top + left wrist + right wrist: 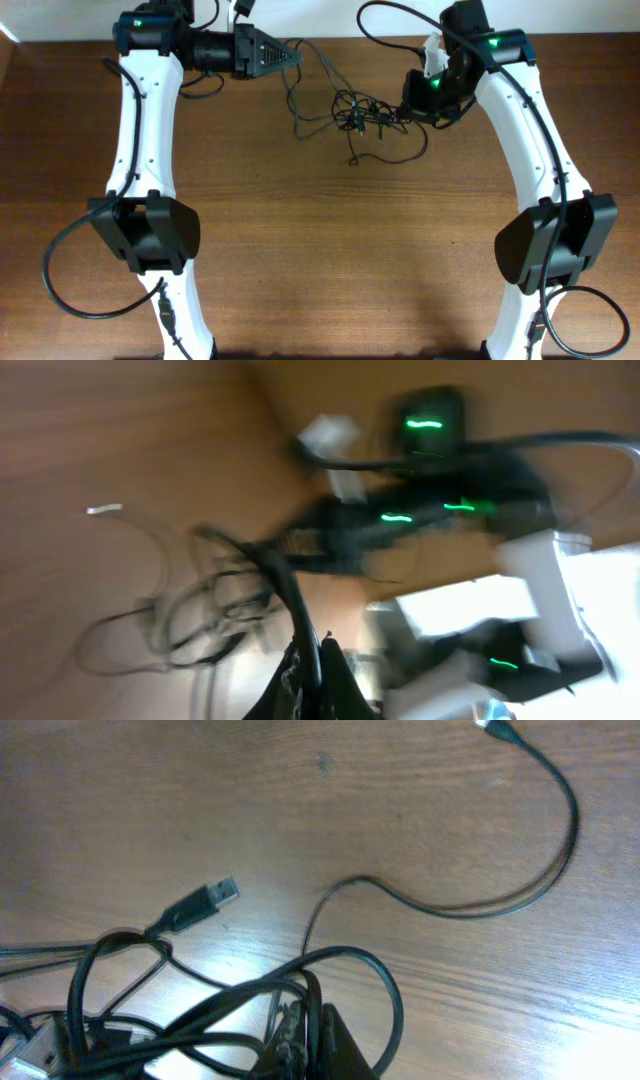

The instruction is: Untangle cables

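Your left arm runs up the table's (320,250) left side, wrist turned right. The left gripper (297,57) is clenched on a strand of the cables (362,112), which are knotted at the far middle. Your right arm folds inward — the right gripper (403,112) is pinched onto the knot's right edge.

The left arm (140,130) and right arm (530,130) reach far; left pincer (297,57) points right, clamped; right pincer (405,110) tilts down-left, clamped.
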Action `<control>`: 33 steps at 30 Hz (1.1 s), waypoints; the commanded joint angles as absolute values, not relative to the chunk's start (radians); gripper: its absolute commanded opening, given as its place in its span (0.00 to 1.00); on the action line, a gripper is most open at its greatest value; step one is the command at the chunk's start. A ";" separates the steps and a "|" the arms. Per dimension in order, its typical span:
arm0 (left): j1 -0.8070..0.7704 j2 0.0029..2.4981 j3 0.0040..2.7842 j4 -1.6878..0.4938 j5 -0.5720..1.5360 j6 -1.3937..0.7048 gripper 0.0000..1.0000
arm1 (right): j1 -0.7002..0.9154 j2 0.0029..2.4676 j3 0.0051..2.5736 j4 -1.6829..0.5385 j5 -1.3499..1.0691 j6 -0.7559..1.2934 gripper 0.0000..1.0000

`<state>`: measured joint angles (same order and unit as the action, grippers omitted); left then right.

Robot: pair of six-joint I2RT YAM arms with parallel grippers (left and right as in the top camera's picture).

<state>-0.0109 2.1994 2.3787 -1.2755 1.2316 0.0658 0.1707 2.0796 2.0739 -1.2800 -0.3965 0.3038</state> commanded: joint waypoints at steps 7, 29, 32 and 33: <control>0.009 2.178 2.383 -1.379 0.102 -0.019 0.03 | 0.162 2.086 2.066 -1.456 -0.197 0.135 0.04; -0.099 2.180 2.262 -1.345 0.704 0.260 0.39 | -0.070 2.071 2.359 -1.601 -0.434 0.132 0.67; -0.247 2.187 2.224 -1.248 0.703 0.260 0.41 | -0.238 2.071 2.476 -1.693 -0.434 0.130 0.76; -0.305 2.193 2.206 -1.202 0.703 0.260 0.42 | -0.277 2.071 2.468 -1.699 -0.435 0.106 0.77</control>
<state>-0.1913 2.1994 2.2463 -1.2675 0.6727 0.2428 -0.2188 2.0819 2.4577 -1.6829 -0.4282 0.1291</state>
